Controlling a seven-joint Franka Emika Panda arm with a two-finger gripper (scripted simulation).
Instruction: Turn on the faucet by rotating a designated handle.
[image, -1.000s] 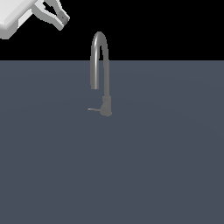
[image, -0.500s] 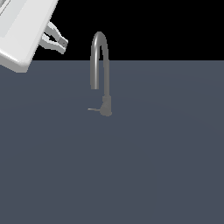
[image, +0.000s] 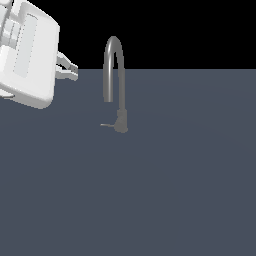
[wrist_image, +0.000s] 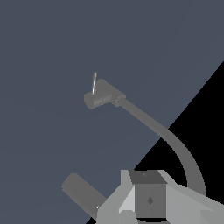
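Aloft, gripper (image: 71, 71) hung at the exterior view's upper left – fingers slightly parted, holding nothing | well apart from faucet (image: 116, 85) standing mid-floor | handle (image: 107, 125) jutted from its base toward exterior view's left – untouched

The faucet (image: 116, 82) stands on the floor (image: 175, 190), a little toward the exterior view's left of centre, its spout arching up and coming back down on the exterior view's left side of the base. The handle (image: 107, 125) juts from the base toward the exterior view's left, low, just above the floor. The gripper (image: 70, 71) hangs to the exterior view's left of the spout, above the handle and apart from both, its fingertips pointing toward the spout
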